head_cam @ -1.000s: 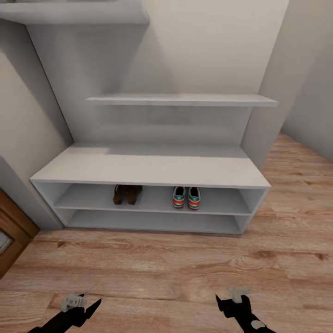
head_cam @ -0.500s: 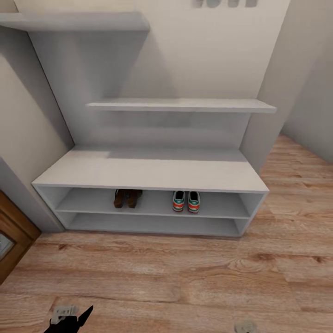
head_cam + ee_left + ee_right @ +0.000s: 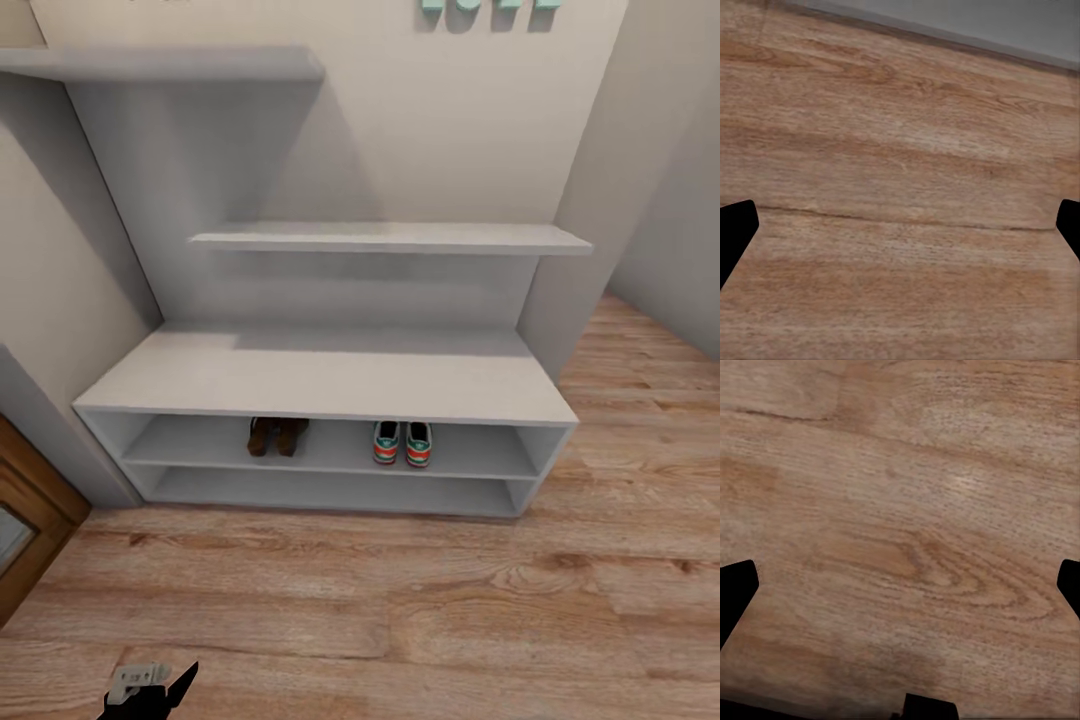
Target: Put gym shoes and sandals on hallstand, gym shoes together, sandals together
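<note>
hallstand [image 3: 330,375] against the wall, mint letters [image 3: 490,5] cut off at the top edge. sandals [image 3: 276,436] side by side on its upper open shelf, left of centre; gym shoes [image 3: 402,443] side by side on the same shelf, right of centre, a gap between the two pairs. corridor floor [image 3: 400,600] in front. left gripper [image 3: 150,685] low in head view over the floor, fingers spread wide in left wrist view [image 3: 735,232], nothing between. right gripper fingers [image 3: 736,585] likewise wide apart over bare planks, holding nothing. brown door [image 3: 25,520] at far left.
</note>
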You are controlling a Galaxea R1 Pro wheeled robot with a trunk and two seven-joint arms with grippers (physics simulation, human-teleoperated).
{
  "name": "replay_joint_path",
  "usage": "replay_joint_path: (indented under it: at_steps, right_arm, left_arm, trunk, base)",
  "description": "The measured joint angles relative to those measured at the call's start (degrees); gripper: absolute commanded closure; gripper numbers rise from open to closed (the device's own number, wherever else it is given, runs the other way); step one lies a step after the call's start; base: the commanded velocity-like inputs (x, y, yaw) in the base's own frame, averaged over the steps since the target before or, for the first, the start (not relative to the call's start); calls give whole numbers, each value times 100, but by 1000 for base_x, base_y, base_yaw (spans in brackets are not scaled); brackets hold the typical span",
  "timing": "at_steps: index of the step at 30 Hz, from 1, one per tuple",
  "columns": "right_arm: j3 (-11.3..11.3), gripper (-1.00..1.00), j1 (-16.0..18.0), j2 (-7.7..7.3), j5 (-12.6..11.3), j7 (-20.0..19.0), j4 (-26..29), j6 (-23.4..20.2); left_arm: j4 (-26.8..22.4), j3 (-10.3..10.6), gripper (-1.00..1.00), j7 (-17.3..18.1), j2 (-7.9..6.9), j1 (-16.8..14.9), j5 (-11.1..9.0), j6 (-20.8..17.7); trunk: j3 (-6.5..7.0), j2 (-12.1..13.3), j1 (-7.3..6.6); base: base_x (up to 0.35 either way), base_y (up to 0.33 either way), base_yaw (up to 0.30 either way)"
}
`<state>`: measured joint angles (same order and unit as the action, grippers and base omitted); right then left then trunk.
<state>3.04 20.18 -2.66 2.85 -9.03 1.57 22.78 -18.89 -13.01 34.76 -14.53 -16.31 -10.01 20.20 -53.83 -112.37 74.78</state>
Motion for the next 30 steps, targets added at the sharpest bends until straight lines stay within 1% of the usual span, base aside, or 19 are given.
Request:
replay_joint_path:
  at_steps: [1, 14, 28, 30]
  right_arm:
    - [-1, -100, -3, 3, -2, 2, 1, -1]
    - [-10, -100, -16, 4, -2, 8, 5, -7]
    - [-11, -100, -17, 4, -2, 8, 5, -13]
    - [-11, -100, -17, 4, -2, 8, 5, -13]
  left_arm:
    - [0, 0, -100, 0, 0, 0, 0, 0]
    - [1, -5, -100, -7, 1, 0, -5, 2]
    - [-2, -8, -100, -10, -2, 0, -16, 2]
    - [-1, -8, -100, -10, 0, 0, -15, 2]
  trunk:
    - [18, 40, -22]
    - [19, 42, -23]
    - [269, 602, -330]
    - [270, 603, -330]
  base:
    - [0, 0, 0]
    - [0, 0, 0]
    - [0, 0, 0]
    - [0, 0, 0]
